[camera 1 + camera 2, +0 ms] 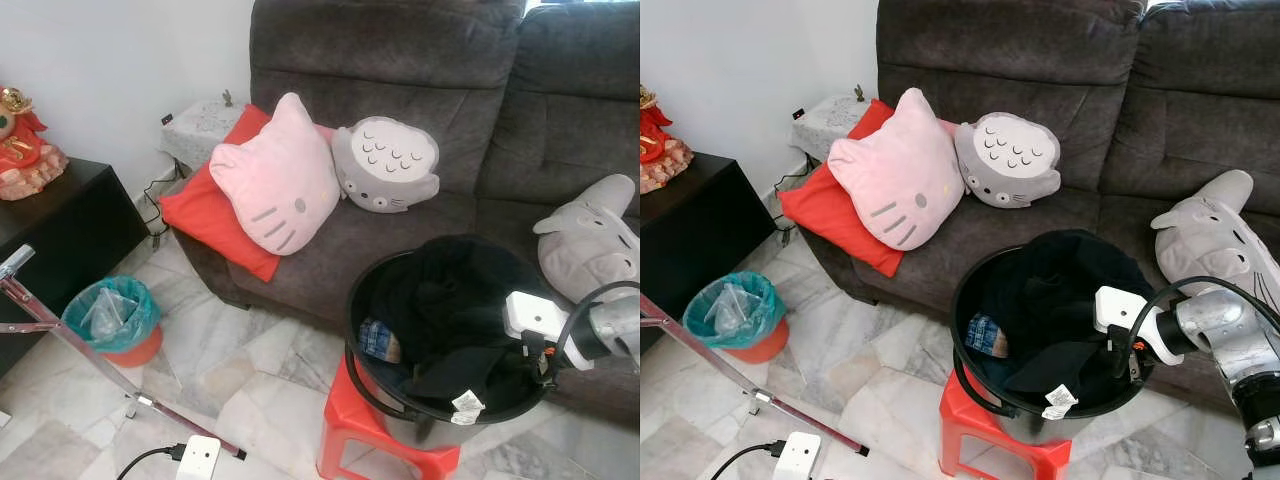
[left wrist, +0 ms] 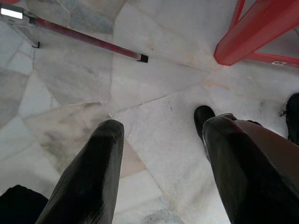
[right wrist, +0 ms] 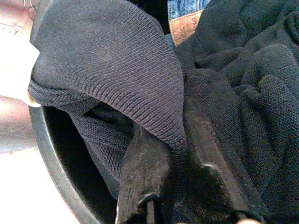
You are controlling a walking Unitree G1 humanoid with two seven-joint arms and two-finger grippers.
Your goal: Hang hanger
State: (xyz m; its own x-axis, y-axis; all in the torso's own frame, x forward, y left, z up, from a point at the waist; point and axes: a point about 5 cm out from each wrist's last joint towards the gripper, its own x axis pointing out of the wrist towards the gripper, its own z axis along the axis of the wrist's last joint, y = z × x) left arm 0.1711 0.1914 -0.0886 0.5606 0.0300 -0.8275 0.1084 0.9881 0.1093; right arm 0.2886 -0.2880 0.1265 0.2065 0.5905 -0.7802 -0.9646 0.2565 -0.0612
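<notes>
A fold of black knit garment is pinched between the fingers of the right gripper inside the black bucket on the red stool. The left gripper is held open above the marble floor.

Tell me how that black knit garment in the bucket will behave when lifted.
Probably floppy: the black knit garment drapes in folds over the right gripper, which has closed on it. Likely light. It may drag neighbouring clothes, being piled in the black bucket.
</notes>
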